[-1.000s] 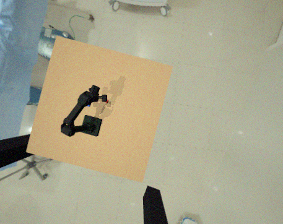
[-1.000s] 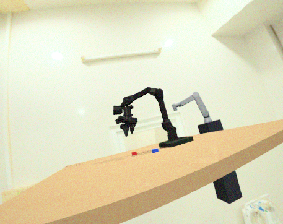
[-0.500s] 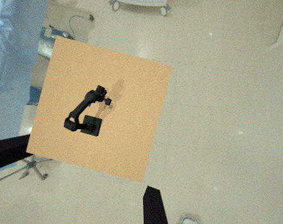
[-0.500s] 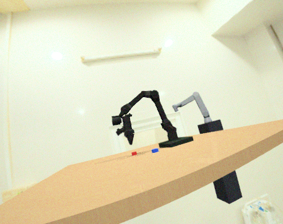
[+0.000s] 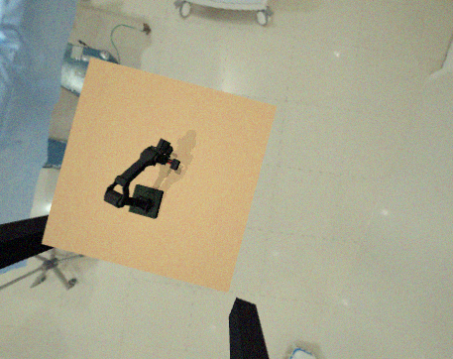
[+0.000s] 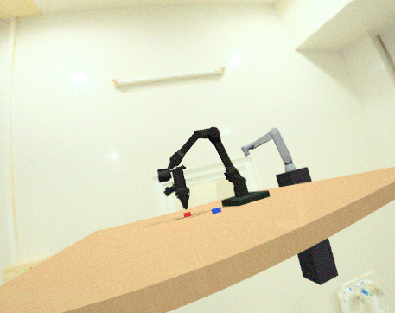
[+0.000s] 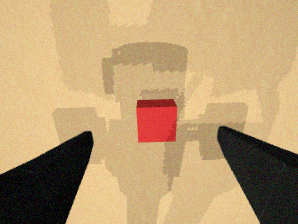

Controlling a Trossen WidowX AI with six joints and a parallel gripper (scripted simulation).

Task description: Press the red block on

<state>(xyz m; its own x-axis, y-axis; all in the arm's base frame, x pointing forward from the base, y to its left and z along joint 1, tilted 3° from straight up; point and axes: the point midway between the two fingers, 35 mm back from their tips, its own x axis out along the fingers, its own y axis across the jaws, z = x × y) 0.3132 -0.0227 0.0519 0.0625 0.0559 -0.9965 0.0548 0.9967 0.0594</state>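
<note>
In the top view, the matt black gripper (image 5: 169, 162) (image 6: 186, 207) (image 7: 155, 134) is seen over the square, light-wood-coloured table top (image 5: 200, 223) (image 6: 170, 259) (image 7: 30, 30), at the end of one black jointed robot arm (image 5: 135, 170) (image 6: 222, 151). Only a sliver of the small, solid red block (image 6: 187, 214) (image 7: 157, 122) is shown beneath it, and no blue block can be made out. The arm is carried by one dark square base plate (image 5: 157, 210) (image 6: 261, 195).

In the exterior view, the red block is seen lying on the table top just under the fingertips, with no lift made. The small, solid blue block (image 6: 216, 210) is seen apart from it, nearer the base plate, with nothing stacked on it. One red block and one blue block are counted. A second, grey arm (image 6: 281, 147) is seen behind the table; two arms are thus counted.

In the wrist view, the jaws are held wide, one finger on each side, and nothing is gripped. One red block is framed between and beyond the two fingers, untouched by either. The approach is judged nearly complete; the grasp, the lift, the carry, the firm pressing onto the blue block and the release are all left to be done.
</note>
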